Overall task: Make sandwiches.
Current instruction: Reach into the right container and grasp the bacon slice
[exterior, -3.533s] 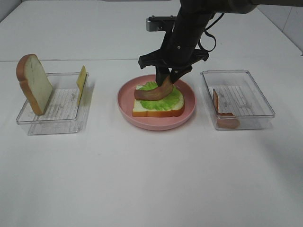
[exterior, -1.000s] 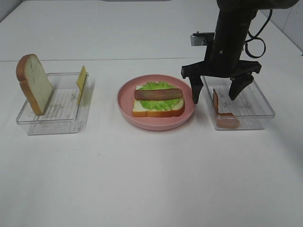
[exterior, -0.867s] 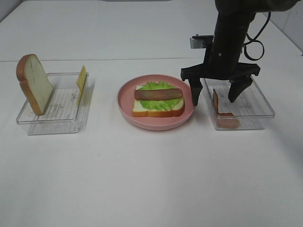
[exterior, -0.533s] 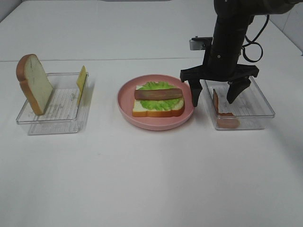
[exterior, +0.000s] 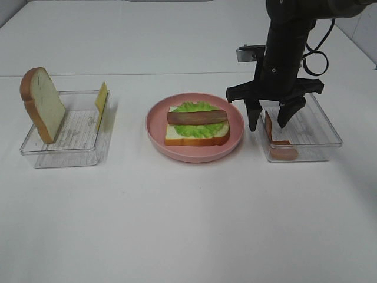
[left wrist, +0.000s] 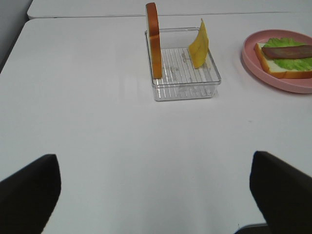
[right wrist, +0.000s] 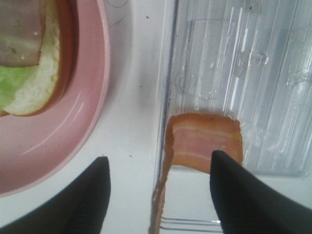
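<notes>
The right claw (exterior: 268, 122) is seen half open above the plate-side edge of a clear tray (exterior: 330, 140), and nothing is gripped by it. A bacon strip (right wrist: 204, 141) is seen directly beneath it, in line with the gap between its two fingers (right wrist: 243, 200), propped against the tray wall. No contact with either finger can be made out. In the wrist view, one finger is set over the tray's inside and the other over the table (exterior: 188, 224) between tray and pink plate (exterior: 194, 155).

Just beside the claw, on that plate, the unfinished sandwich (exterior: 197, 132) is laid: a bottom bread slice (exterior: 197, 140), green lettuce (exterior: 194, 108) and a second bacon strip (exterior: 197, 116) on top.

Well away from the claw, beyond the plate, a second clear tray (exterior: 65, 154) is found, with an upright bread slice (exterior: 42, 105) and a cheese slice (exterior: 102, 103) leaning in it.

The left claw (left wrist: 156, 192) is spread wide and empty, well short of that tray.
</notes>
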Controlling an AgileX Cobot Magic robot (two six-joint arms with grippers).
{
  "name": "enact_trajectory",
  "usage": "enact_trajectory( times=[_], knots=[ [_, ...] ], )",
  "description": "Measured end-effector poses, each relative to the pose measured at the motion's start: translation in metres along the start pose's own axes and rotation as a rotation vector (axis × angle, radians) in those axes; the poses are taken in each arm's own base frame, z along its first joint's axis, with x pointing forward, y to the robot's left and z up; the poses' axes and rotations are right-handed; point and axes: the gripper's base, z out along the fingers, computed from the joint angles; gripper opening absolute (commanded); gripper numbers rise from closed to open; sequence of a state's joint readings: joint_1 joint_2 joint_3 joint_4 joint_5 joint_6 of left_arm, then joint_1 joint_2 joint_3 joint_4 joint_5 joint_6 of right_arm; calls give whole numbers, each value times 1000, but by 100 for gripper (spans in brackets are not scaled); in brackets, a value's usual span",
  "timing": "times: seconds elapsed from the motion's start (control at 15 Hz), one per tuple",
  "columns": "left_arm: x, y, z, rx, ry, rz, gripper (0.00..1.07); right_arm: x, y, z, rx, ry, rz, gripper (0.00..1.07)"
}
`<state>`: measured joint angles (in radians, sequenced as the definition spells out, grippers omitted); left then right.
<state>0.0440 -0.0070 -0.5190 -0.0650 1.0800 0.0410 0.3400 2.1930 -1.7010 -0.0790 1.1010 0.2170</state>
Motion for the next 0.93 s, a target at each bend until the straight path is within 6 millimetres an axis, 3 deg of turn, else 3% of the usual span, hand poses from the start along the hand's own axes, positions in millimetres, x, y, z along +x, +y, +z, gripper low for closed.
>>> enact_trajectory(
  times=[0.2,0.33,0.4,0.6,0.73,0.8,0.93],
  knots=[
    [0,0,0,0,0,0,98,0,0,0,0,0,0,58],
    [0,0,0,0,0,0,98,0,0,0,0,0,0,50],
    [0,0,0,0,0,0,98,0,0,0,0,0,0,38],
    [0,0,0,0,0,0,98,0,0,0,1,-2,-1,27],
    [0,0,0,0,0,0,98,0,0,0,3,-3,-2,6],
    [0,0,0,0,0,0,98,0,0,0,3,-3,-2,1],
    [0,0,0,0,0,0,98,0,0,0,4,-3,-1,0]
  ],
)
